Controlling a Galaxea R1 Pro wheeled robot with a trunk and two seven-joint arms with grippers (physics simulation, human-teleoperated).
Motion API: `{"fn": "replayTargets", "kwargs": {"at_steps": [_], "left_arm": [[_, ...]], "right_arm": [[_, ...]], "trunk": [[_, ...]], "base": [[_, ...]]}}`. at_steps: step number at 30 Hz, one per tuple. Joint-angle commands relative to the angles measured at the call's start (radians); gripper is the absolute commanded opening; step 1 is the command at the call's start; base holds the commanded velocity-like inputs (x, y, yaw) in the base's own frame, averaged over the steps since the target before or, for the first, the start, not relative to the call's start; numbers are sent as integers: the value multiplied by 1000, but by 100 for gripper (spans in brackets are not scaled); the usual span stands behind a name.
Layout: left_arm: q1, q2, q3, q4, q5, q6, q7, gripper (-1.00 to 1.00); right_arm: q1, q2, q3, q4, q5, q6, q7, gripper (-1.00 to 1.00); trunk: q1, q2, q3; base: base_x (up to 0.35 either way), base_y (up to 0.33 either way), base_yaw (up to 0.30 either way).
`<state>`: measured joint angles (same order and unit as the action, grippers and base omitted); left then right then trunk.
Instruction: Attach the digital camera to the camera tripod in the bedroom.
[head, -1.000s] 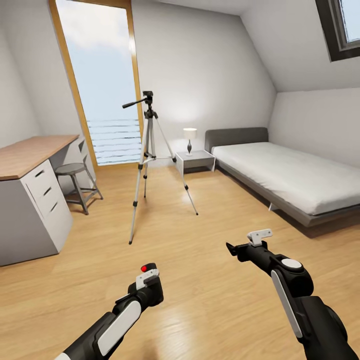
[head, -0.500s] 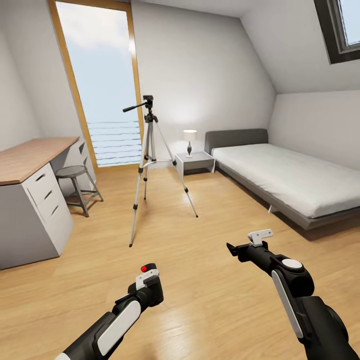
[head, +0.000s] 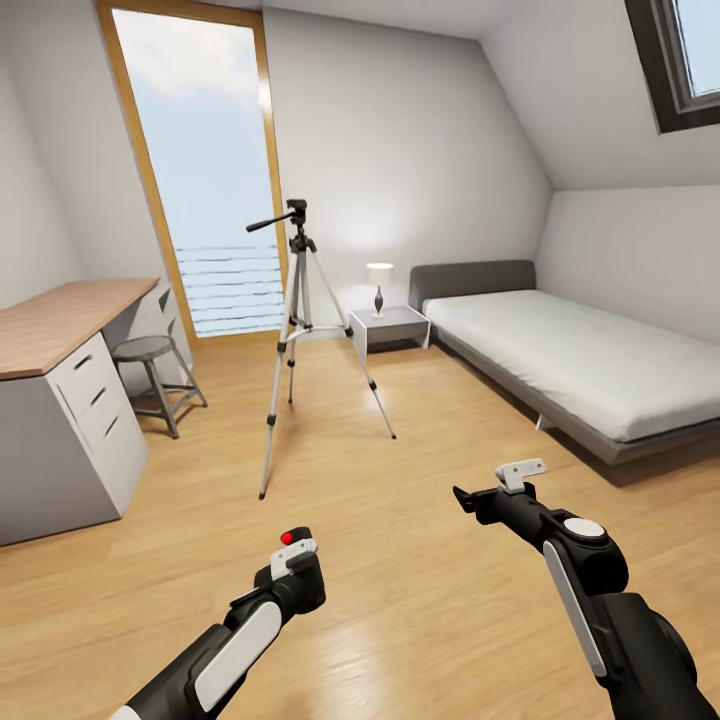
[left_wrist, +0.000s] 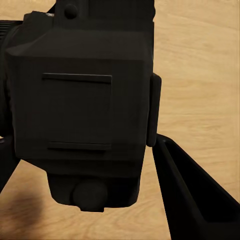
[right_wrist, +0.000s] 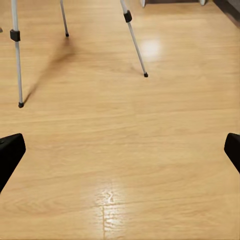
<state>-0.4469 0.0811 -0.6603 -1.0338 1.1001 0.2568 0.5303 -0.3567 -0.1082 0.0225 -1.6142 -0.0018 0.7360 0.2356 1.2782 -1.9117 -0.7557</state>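
Note:
The camera tripod (head: 295, 330) stands on the wood floor ahead, in front of the tall window, its black head and pan handle (head: 285, 215) up top. Its silver legs (right_wrist: 131, 30) also show in the right wrist view. My left gripper (head: 293, 560) is low in front of me, well short of the tripod, shut on the digital camera (left_wrist: 80, 100). From the head view the camera's red button (head: 288, 538) shows above the fingers. My right gripper (head: 495, 482) hovers open over bare floor, holding nothing, its fingertips (right_wrist: 10, 152) wide apart.
A wood-topped desk with drawers (head: 60, 330) and a grey metal stool (head: 150, 352) stand at the left. A grey-framed bed (head: 580, 365) lies along the right wall, with a nightstand and lamp (head: 388, 318) beside it. Open floor lies between me and the tripod.
The whole room has shifted slightly downward in the head view, so the camera moved. Both arms keep the same pose, and the left gripper still holds the camera.

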Motion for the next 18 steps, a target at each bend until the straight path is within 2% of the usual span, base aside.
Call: {"fn": "replayTargets", "kwargs": {"at_steps": [1, 18], "left_arm": [[-1, 1, -3, -2, 3, 2, 5, -100], [-1, 5, -2, -2, 7, -2, 10, -100]], "right_arm": [[-1, -1, 0, -1, 0, 5, 2, 100], [-1, 2, 1, -1, 0, 4, 2, 100]], "trunk": [[-4, 7, 2], [-69, 126, 55]], "base": [[0, 0, 0], [0, 0, 0]]}}
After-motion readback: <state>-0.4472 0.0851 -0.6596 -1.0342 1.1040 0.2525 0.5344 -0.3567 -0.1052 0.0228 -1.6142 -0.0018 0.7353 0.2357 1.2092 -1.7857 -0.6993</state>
